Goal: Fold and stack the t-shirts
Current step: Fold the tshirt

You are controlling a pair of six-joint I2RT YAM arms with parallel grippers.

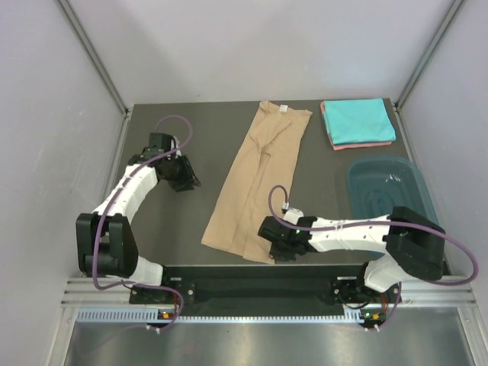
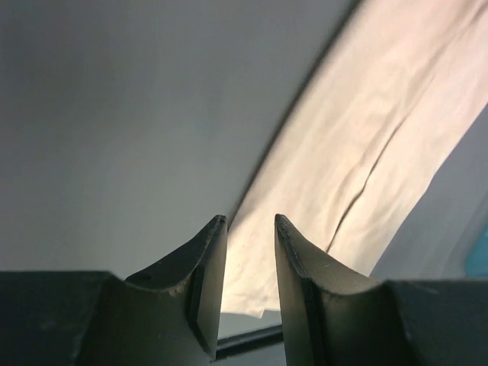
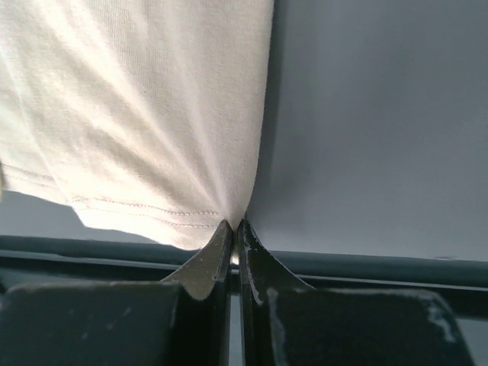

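Nearest, by the desk (image 1: 175, 137) near edge: right pincer (image 3: 235, 229) clamped tight on the near hem corner of the tan trousers (image 1: 259, 179), stretched out long, near to far, mid-desk. Left pincer (image 2: 250, 221) off to the left, partly open, gripping nothing. Far right: turquoise t-shirt (image 1: 357, 120) folded on top of salmon-pink t-shirt (image 1: 366, 145). Teal tub (image 1: 352, 187) just nearer.

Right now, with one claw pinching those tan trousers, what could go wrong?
1. The right gripper holds only a sliver of the near hem of the tan trousers. The cloth may slip out when pulled.
2. The left gripper is open and off the trousers, so a pull from one corner could skew or bunch the long fold.
3. The tub sits close beside the right arm. A wide swing might knock it.
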